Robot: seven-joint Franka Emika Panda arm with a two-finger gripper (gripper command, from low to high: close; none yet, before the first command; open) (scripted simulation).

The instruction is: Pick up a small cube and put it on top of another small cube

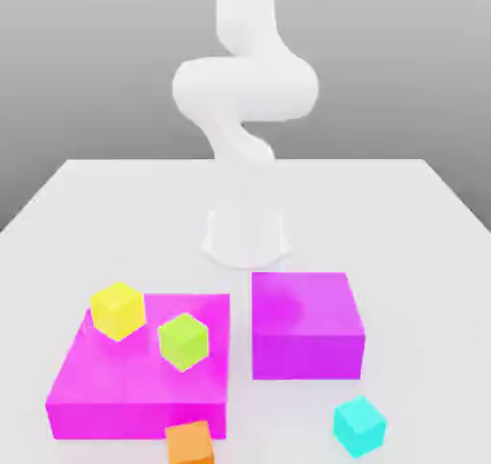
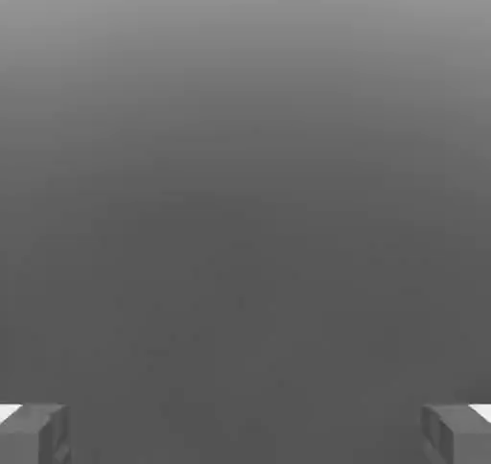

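Gripper (image 2: pixel 245 433), hand view: the two fingertips (image 2: pixel 34 433) stand far apart at opposite edges of the picture, so the jaws are spread wide with nothing between them; beyond them lies plain grey background, which suggests the hand is pointed away from the table, though this cannot be confirmed. Exterior view: the arm (image 1: pixel 245 88) rises from its base and curls upward, well above and apart from every block.

The cyan cube (image 1: pixel 360 425) rests on the white table (image 1: pixel 422 261), far below the gripper and untouched, near the front at the exterior view's right, just in front of the corner of the taller magenta block (image 1: pixel 307 326). The yellow cube (image 1: pixel 118 310) sits on the low magenta slab (image 1: pixel 134 385), likewise far from the gripper, with a lime-green cube (image 1: pixel 183 341) near it on the same slab. An orange cube (image 1: pixel 189 444) lies at the slab's front edge.

Progress, as judged: nothing done. Approach, grasp, lift, carry and placing all remain.
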